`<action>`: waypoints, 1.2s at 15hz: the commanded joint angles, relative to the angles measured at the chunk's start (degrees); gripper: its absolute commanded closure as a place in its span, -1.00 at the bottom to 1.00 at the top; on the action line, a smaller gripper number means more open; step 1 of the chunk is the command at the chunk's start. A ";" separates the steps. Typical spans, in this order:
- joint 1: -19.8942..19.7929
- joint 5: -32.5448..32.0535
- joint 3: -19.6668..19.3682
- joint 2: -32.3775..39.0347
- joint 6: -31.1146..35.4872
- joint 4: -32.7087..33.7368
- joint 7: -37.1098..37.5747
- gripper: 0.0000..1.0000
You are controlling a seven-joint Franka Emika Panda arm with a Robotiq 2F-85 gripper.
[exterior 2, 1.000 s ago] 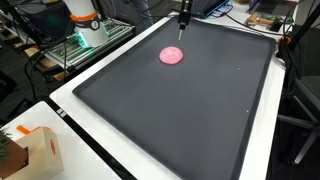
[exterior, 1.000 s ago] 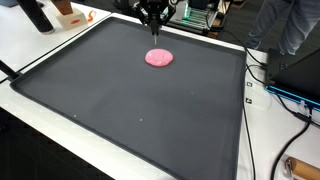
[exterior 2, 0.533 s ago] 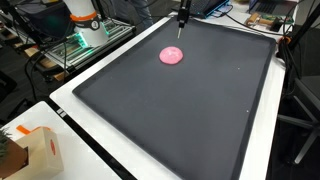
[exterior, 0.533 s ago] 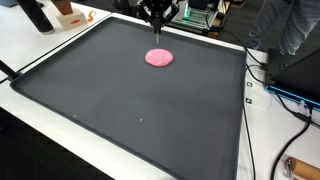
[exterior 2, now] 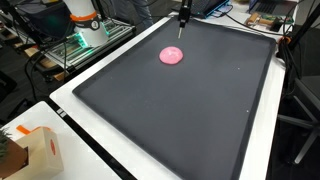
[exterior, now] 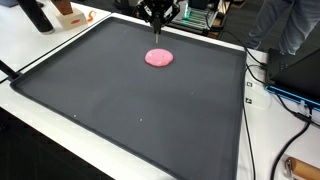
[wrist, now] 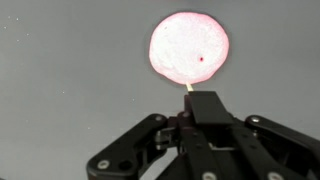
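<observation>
**Pink disc on dark mat, gripper raised just beyond it**

- Disc: pink, flat, near round, so it offers no long axis to line up on. It lies on the mat close to one edge, well apart from the other three edges. Nothing touches it. The wrist view shows a small red dot on its face; whether that is a mark or a light spot cannot be told.
- Gripper: the only arm over the mat. It hangs above the mat, apart from the disc, on the side towards the far mat edge. In the wrist view the disc sits just ahead of the gripper and slightly to one side of its centre line. The fingers look drawn together with a small gap between them. A pale sliver shows at their end; it is something thin being pinched.
- Mat: dark, with a raised rim, on a white table.
- Around: a box at one table corner and cables off one side.
- Hidden: in both exterior views the arm is cut off by the top of the frame, and the fingertips are too small to read there.
</observation>
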 commanded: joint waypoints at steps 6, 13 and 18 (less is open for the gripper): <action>9.10 -16.27 5.74 5.75 -17.13 8.49 13.63 0.94; 16.68 -25.04 7.50 14.70 -24.63 15.43 22.33 0.94; 19.88 -28.76 6.55 20.13 -25.20 18.06 26.45 0.94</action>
